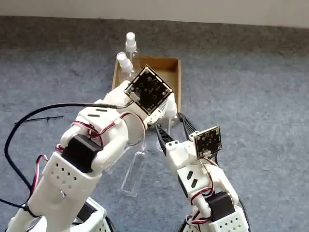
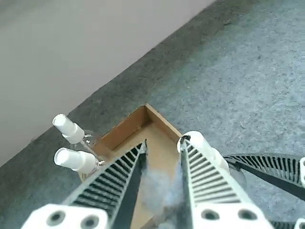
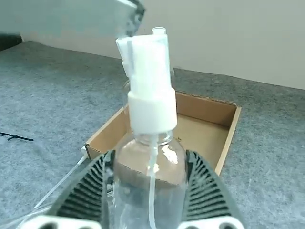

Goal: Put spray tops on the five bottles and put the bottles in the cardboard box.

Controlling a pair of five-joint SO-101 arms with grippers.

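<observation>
My right gripper (image 3: 150, 155) is shut on a clear glass bottle (image 3: 150, 181) and holds it upright in front of the cardboard box (image 3: 206, 112). A white spray top (image 3: 150, 95) sits on the bottle's neck. My left gripper (image 2: 163, 142) hovers over the box (image 2: 159, 125) with a narrow gap between its fingers. Its white finger (image 2: 205, 171) lies against the spray top (image 2: 195, 142). From above, the right gripper (image 1: 170, 122) stands at the box's (image 1: 175, 77) near edge. Two topped bottles (image 1: 130, 43) (image 1: 124, 60) stand at its far left corner.
A clear plastic piece (image 1: 133, 169) lies on the grey carpet between the two arm bases. A black cable (image 1: 43, 110) and a small black tie (image 1: 46, 118) lie to the left. Open carpet stretches to the right of the box.
</observation>
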